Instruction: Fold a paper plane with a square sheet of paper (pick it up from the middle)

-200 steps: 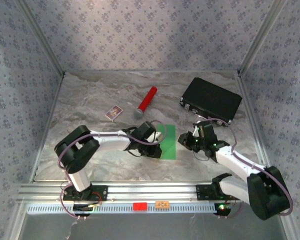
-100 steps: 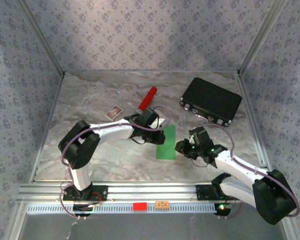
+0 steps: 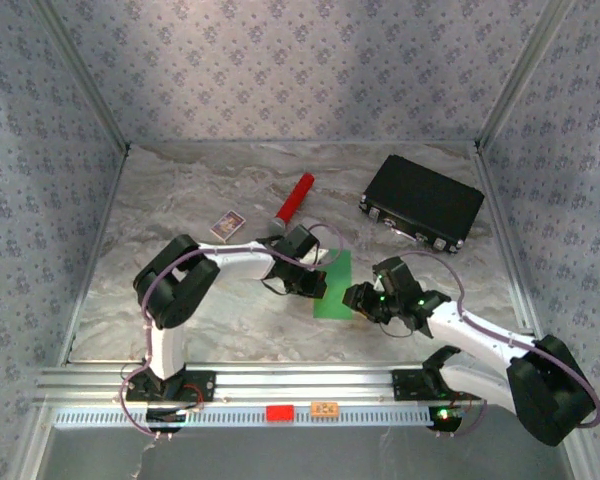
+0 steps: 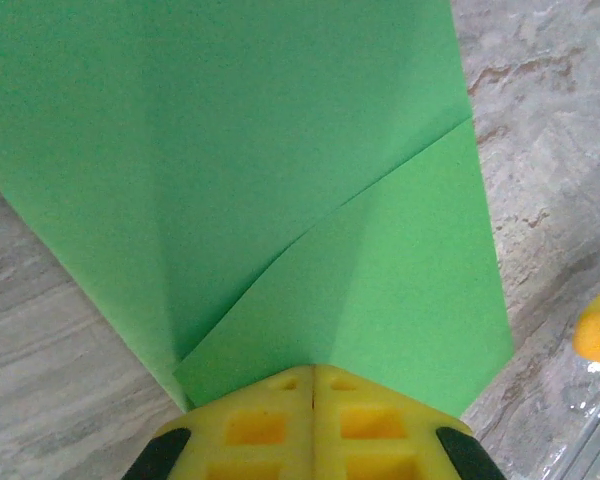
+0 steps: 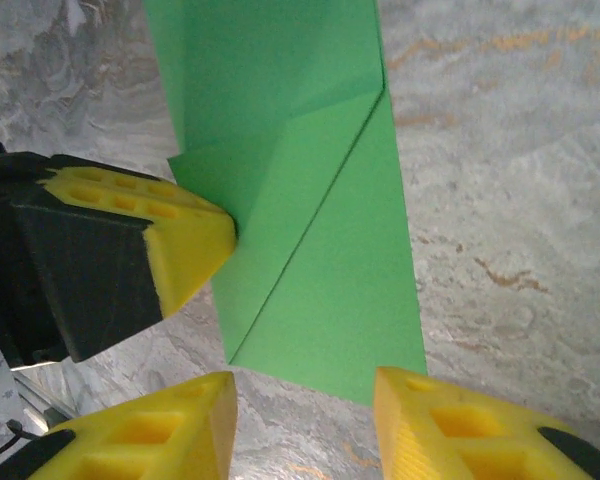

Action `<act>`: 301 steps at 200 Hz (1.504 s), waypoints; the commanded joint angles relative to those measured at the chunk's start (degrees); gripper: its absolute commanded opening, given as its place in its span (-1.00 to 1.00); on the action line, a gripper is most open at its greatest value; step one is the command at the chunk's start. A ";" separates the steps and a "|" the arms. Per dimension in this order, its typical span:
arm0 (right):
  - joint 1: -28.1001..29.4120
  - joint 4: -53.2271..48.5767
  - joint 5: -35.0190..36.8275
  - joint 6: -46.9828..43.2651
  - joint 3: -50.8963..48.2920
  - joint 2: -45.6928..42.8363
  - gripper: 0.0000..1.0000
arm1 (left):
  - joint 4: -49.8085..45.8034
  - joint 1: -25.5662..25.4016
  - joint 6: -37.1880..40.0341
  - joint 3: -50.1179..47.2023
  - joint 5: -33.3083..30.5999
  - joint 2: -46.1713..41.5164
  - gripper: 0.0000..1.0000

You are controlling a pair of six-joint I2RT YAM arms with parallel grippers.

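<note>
where the square sheet of paper (image 3: pixel 336 288) lies: near the middle of the desk (image 3: pixel 180 190), between the two arms, folded into a narrow bright green strip that runs away from the bases
folds: from the right wrist, the square sheet of paper (image 5: pixel 330 290) shows a flap turned over on a slanted crease that crosses the strip; from the left wrist, the same paper (image 4: pixel 280 150) shows one layer overlapping another along a curved edge
left end effector (image 3: pixel 317 282): at the strip's left edge; in its own camera the left end effector (image 4: pixel 313 410) has its yellow fingers pressed together, with the paper running up to them; from the right wrist its yellow tip (image 5: pixel 215 235) touches the flap's edge; whether a layer is caught between the fingers cannot be told
right end effector (image 3: pixel 352 297): just beside the strip's near right corner; in its own camera the right end effector (image 5: pixel 305 400) has its fingers spread apart, with the strip's near end just ahead of the gap and touching neither
red cylinder (image 3: pixel 295 200): lying on the desk beyond the paper, apart from it
small printed card (image 3: pixel 227 224): flat on the desk, left of the cylinder's grey end
black case (image 3: pixel 422 203): at the far right of the desk, well apart from the paper
</note>
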 commanded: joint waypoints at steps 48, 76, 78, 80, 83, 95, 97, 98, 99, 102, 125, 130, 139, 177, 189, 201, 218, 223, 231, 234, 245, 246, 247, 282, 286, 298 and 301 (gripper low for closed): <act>2.73 -2.10 0.18 1.59 3.87 8.22 -0.15 | 0.54 -0.43 -2.10 -4.47 -0.01 -1.02 -0.98; 3.30 -2.07 0.89 1.75 4.23 8.62 -0.16 | 0.41 -0.54 -2.19 -4.28 -0.03 -0.93 -0.98; 3.24 -2.02 1.01 1.76 4.18 8.52 -0.16 | 0.38 -0.53 -2.14 -4.25 0.02 -0.97 -0.98; 3.27 -1.96 1.11 1.77 4.15 8.50 -0.16 | 0.37 -0.55 -2.18 -4.29 -0.02 -1.00 -0.98; 3.24 -1.99 1.22 1.84 4.14 8.42 -0.16 | 0.41 -0.55 -2.18 -4.23 0.00 -1.01 -0.97; 3.31 -1.63 1.33 1.85 4.00 8.37 -0.15 | 0.37 -0.56 -2.18 -4.22 -0.06 -1.07 -0.98; 3.31 -1.47 1.26 1.83 4.04 8.41 -0.15 | 0.37 -0.60 -2.19 -4.21 -0.04 -1.10 -0.98; 3.31 -1.38 1.24 1.84 4.05 8.39 -0.15 | 0.41 -0.62 -2.19 -4.21 -0.03 -1.10 -0.98; 3.27 -1.30 1.24 1.81 4.00 8.42 -0.15 | 0.39 -0.63 -2.19 -4.21 -0.03 -1.10 -0.98; 3.23 -1.03 1.24 1.84 4.03 8.45 -0.15 | 0.37 -0.60 -2.19 -4.26 -0.03 -1.13 -0.97; 3.15 2.02 0.80 1.85 4.01 8.72 -0.13 | 0.36 -0.58 -2.21 -4.12 0.11 -1.19 -0.98; 3.10 2.71 0.95 1.92 4.04 8.79 -0.13 | 0.43 -0.56 -2.32 -4.15 0.07 -1.27 -0.98; 2.88 4.39 1.01 2.03 3.92 8.99 -0.11 | 0.46 -0.58 -2.36 -4.16 0.13 -1.28 -0.98; 0.74 7.87 -0.35 1.34 5.15 11.66 -0.09 | 0.37 -0.68 -2.43 -4.11 0.15 -1.54 -0.98; 0.03 8.69 -0.49 1.32 5.29 12.27 -0.08 | 0.46 -0.67 -2.54 -4.10 0.23 -1.60 -0.98; -0.66 9.57 -0.53 1.33 5.28 12.72 -0.07 | 0.59 -0.66 -2.70 -4.17 0.24 -1.63 -0.98; -1.71 11.11 -1.33 1.26 5.09 13.82 -0.07 | 0.75 -0.72 -2.80 -4.26 0.21 -1.72 -0.98; -1.93 11.54 -1.68 1.24 5.17 14.18 -0.07 | 0.78 -0.67 -2.80 -4.27 0.28 -1.74 -0.98; -2.29 12.00 -2.01 1.32 5.19 14.74 -0.07 | 0.76 -0.68 -2.84 -4.28 0.39 -1.78 -0.98; -2.42 12.12 -2.10 1.33 5.19 14.92 -0.07 | 0.80 -0.69 -2.87 -4.22 0.33 -1.80 -0.98; -2.90 12.73 -2.21 1.41 5.04 15.38 -0.08 | 0.89 -0.69 -2.95 -4.22 0.40 -2.02 -0.98; -2.96 12.75 -2.20 1.46 5.03 15.44 -0.08 | 0.89 -0.67 -2.96 -4.26 0.41 -2.00 -0.98; -2.94 12.80 -2.20 1.48 5.02 15.51 -0.08 | 0.94 -0.66 -2.97 -4.28 0.41 -1.99 -0.98; -4.21 14.73 -2.46 1.93 3.91 16.24 -0.13 | 1.61 -0.69 -3.42 -4.47 0.46 -2.58 -0.98; -4.37 15.03 -2.46 1.89 3.71 16.36 -0.14 | 1.72 -0.68 -3.46 -4.47 0.48 -2.60 -0.98; -4.75 16.11 -2.90 2.10 3.12 16.58 -0.17 | 2.01 -0.70 -3.59 -4.47 0.69 -2.69 -0.98; -4.84 16.37 -3.04 2.12 3.03 16.60 -0.18 | 2.10 -0.73 -3.64 -4.46 0.72 -2.69 -0.98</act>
